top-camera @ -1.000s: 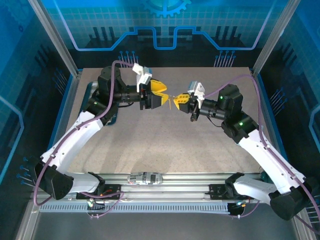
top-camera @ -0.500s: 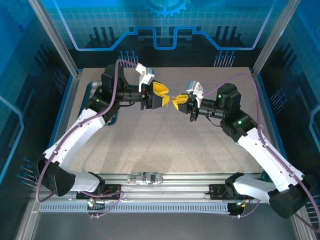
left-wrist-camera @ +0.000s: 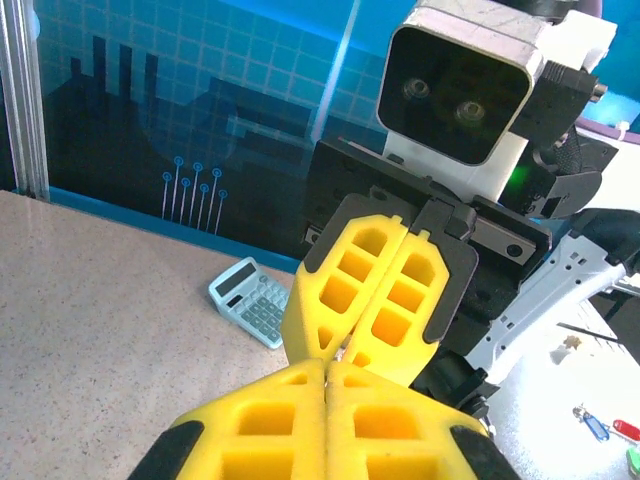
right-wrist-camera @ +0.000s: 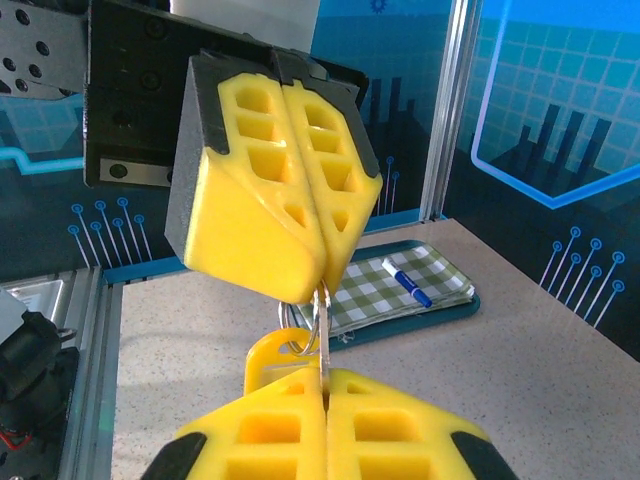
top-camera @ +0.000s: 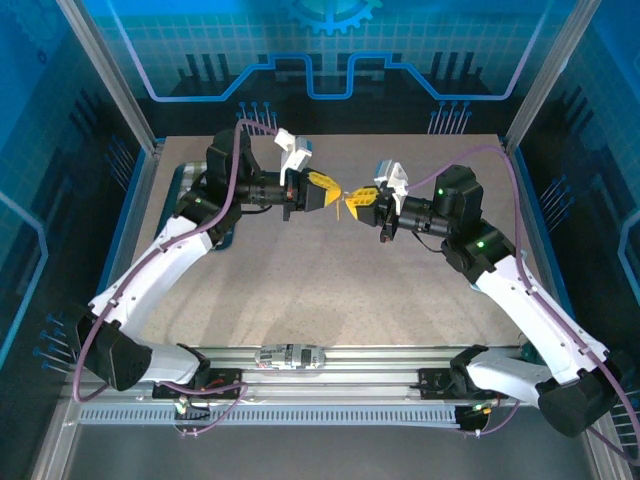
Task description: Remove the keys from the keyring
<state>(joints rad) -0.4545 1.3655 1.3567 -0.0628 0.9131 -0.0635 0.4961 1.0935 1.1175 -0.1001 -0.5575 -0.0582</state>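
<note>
Just a speckled beige tabletop (top-camera: pixel 300 290) boxed in by blue circuit-print panels (top-camera: pixel 330 50) at 9, 12 and 3 o'clock, silver aluminium posts (top-camera: pixel 110 75) at 10 and 2, slotted rail (top-camera: pixel 330 385) along 6.

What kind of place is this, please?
Probably a robot lab work cell: left arm and right arm bolted to an aluminium rail, a speckled table, blue printed wall panels around.

Above the table (top-camera: pixel 300 290) the left gripper (top-camera: pixel 335 193) and right gripper (top-camera: pixel 353 197) meet tip to tip, keyring (right-wrist-camera: pixel 270 352) between. A calculator (left-wrist-camera: pixel 250 300) lies behind the right gripper, and a pen (right-wrist-camera: pixel 408 283) on a tray (right-wrist-camera: pixel 370 300) behind the left.
</note>
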